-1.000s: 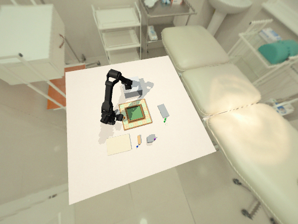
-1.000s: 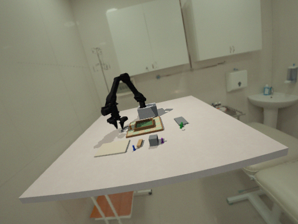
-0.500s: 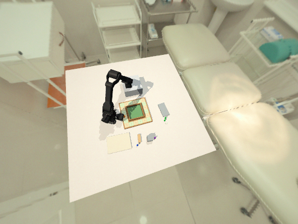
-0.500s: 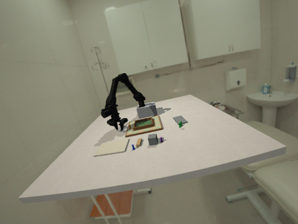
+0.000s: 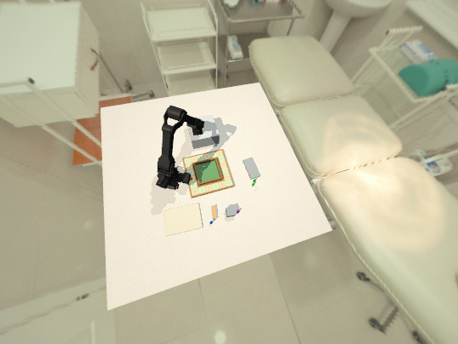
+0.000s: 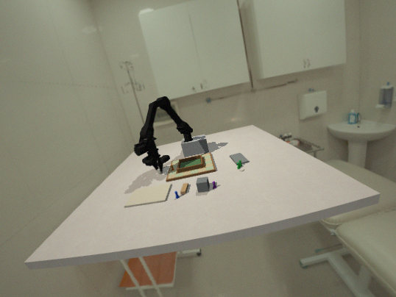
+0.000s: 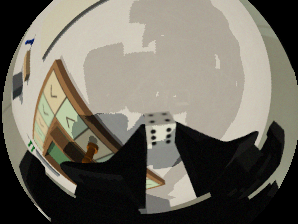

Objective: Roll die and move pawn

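My gripper (image 7: 158, 126) (image 6: 160, 170) is shut on the white die (image 7: 161, 134), low at the table beside the board. The die's near side and top show several black pips. The board (image 5: 228, 172) (image 6: 210, 162) (image 7: 52, 76) lies right next to the gripper, with arrows on its pale squares. The dice tray (image 5: 208, 171) (image 6: 191, 162) in its middle has a green floor and brown walls, and holds no die. The orange-brown pawn (image 7: 91, 150) (image 6: 171, 167) stands on the board's ring near the gripper's left finger. In the top view the arm hides the die.
A grey box (image 5: 205, 141) (image 6: 191, 148) stands behind the board. A cream panel (image 5: 183, 219) (image 6: 149, 195), orange block (image 5: 214, 211), blue piece (image 5: 211, 222), grey cube (image 5: 231, 210) and purple piece (image 6: 214, 184) are in front. A grey slab (image 5: 251, 168) and green piece (image 5: 254, 182) are to the right.
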Available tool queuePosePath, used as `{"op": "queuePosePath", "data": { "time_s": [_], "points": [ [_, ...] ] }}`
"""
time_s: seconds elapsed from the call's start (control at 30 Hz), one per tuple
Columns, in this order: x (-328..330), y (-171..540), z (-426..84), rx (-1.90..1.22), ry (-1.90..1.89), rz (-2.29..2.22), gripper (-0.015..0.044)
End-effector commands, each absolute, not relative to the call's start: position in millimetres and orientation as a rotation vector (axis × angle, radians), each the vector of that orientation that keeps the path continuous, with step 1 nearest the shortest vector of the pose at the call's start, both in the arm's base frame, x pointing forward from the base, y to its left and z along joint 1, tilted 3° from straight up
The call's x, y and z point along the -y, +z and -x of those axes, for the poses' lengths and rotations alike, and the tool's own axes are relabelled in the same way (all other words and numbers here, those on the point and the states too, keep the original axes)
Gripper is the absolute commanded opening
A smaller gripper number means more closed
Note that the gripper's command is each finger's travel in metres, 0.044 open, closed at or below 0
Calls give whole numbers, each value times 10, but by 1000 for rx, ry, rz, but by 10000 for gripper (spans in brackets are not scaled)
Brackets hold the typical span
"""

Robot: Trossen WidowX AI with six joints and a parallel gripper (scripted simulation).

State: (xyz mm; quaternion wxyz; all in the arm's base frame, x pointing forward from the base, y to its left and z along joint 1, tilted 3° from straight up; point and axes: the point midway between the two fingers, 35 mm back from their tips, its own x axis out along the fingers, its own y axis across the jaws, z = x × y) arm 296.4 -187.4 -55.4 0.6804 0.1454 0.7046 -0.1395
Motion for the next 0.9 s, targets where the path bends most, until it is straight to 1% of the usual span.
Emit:
{"op": "queuePosePath", "data": {
  "time_s": [0.0,0.33,0.47,0.87],
  "points": [
    [1906,-269,-3040,-1561,-321,-318,0],
    [1837,564,-3021,-1562,-320,-319,0],
    [1793,571,-3028,-1562,-313,-312,0],
    [1057,442,-3098,-1575,-181,-192,0]
  ]
}}
